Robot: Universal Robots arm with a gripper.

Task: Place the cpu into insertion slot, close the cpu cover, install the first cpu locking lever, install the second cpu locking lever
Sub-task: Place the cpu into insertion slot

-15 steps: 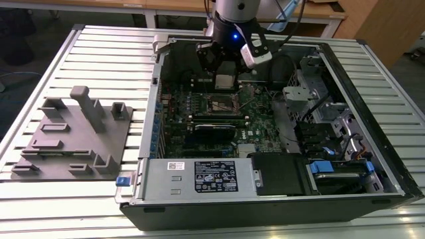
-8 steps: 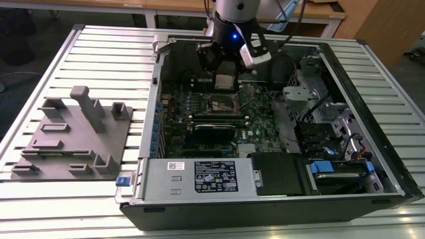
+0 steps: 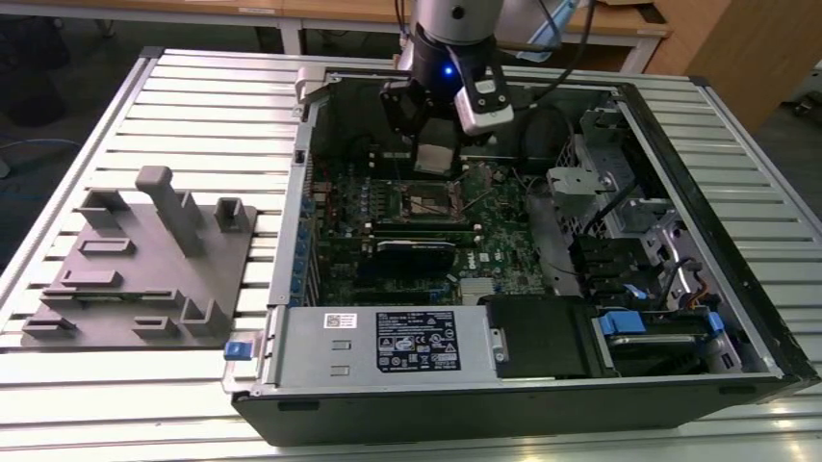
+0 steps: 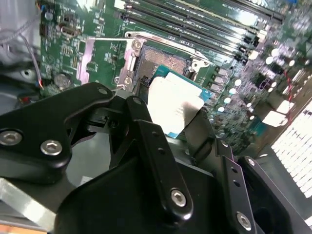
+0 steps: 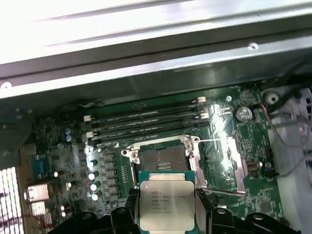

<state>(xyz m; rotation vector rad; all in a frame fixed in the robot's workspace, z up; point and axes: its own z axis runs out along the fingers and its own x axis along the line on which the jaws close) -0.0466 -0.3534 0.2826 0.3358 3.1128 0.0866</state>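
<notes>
My gripper [image 3: 434, 154] was pinching the cpu [image 3: 436, 162] by two opposite edges, one finger on each side, silvery top facing out in the first wrist view [image 5: 166, 207]. I held the cpu in the air inside the open computer case [image 3: 514, 409], over the motherboard [image 3: 385, 255] and apart from it. It hung just beside the insertion slot [image 3: 430, 202], on the slot's far side in the exterior view.

In the first wrist view the insertion slot [image 5: 158, 157] lay uncovered, its dark contact field showing inside the metal frame. The cpu cover [image 5: 229, 165] was swung open, lying off to one side of the slot, with a thin lever rod [image 5: 219, 140] along its edge. In the second wrist view the cpu [image 4: 175, 105] sat between my black fingers [image 4: 141, 114], with the open cpu cover [image 4: 105, 58] beyond. The memory slots [image 5: 146, 119] ran alongside the insertion slot.

The case rested on the slatted tabletop [image 3: 192, 106], power supply [image 3: 385, 342] at its near edge. A grey fixture block [image 3: 141, 269] stood near the tabletop's edge on the exterior view's left, well apart from my gripper
</notes>
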